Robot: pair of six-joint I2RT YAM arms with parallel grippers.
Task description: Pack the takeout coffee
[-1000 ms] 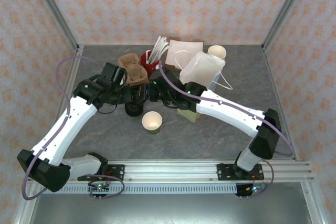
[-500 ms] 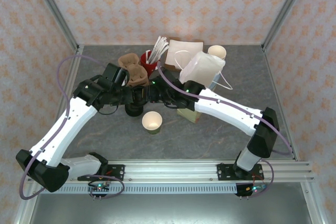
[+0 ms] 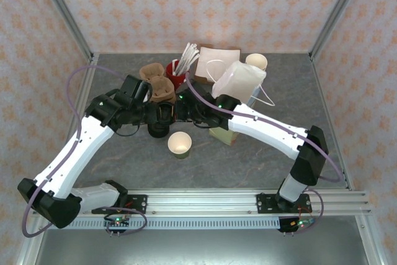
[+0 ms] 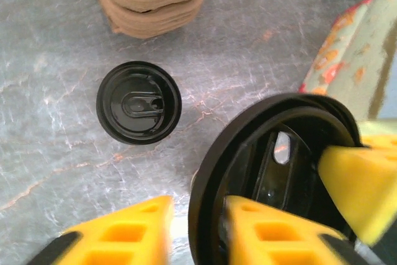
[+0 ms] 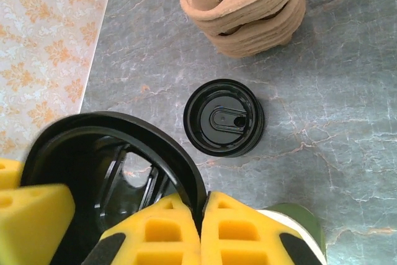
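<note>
1. The takeout coffee (image 3: 179,144) should be light and easily crushed, with thin paper walls. I would grip it low on the side wall with little squeeze and keep it upright.
2. It looks like a small cup, green outside and pale inside. It stands open on the table (image 3: 260,166) just in front of both wrists, not yet capped.
3. Its black lid (image 5: 118,178) is thin, slick plastic held on edge in the air, underside toward the wrist cameras.
4. The right gripper (image 5: 203,203) has its fingers pressed together on the lid's rim.
5. The left gripper (image 4: 197,206) straddles the opposite rim. Its inner finger is against the plastic, and a sliver of gap shows at the outer one, so it is not clamped.
6. A spare black lid (image 4: 138,102) lies flat below, near the pulp cup carriers (image 5: 242,4); the white paper bag (image 3: 239,82) stands farther back.
</note>
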